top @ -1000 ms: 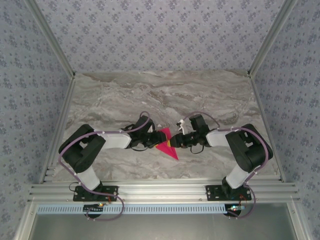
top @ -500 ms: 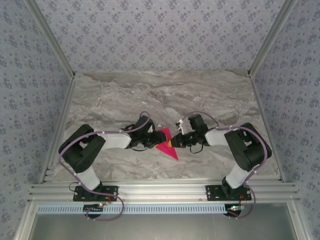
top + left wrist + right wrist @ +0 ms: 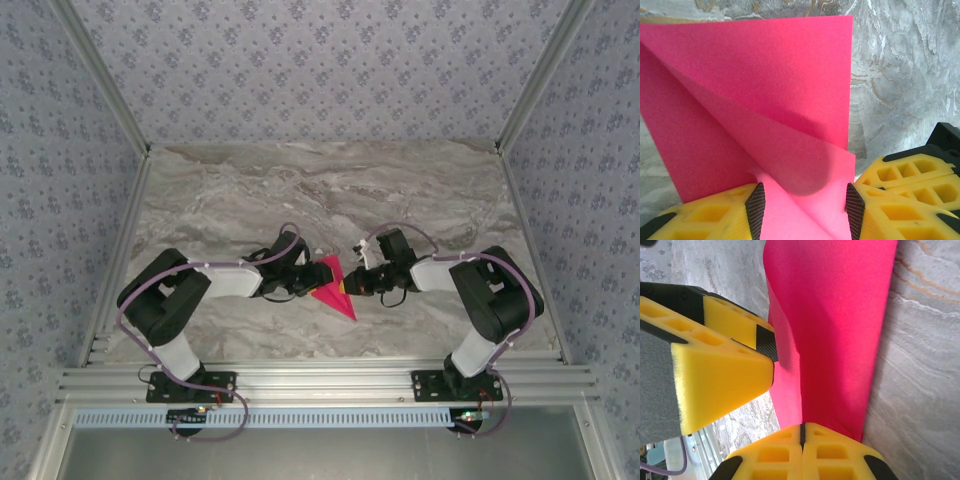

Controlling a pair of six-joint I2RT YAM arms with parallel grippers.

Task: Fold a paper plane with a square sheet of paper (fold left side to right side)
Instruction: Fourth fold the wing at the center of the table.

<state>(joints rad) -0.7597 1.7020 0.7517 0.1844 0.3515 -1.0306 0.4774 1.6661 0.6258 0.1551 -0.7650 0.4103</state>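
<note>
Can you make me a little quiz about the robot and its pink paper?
1. True or false: the right end effector is shut on the pink paper.
2. What colour are the fingers? A yellow, B blue, C green.
3. Which end effector has its jaws apart, with paper between them?
Key: 1 true. 2 A. 3 the left end effector.

Got the folded sheet of paper (image 3: pixel 335 294) lying on the table (image 3: pixel 420 190), about midway across, nearer the front edge than the back. Hemmed in on the left by the left gripper (image 3: pixel 308 285), one raised flap between its fingers (image 3: pixel 756 207). Pinched along the right edge by the right gripper (image 3: pixel 351 285). Pointing one tip toward the near edge.
</note>
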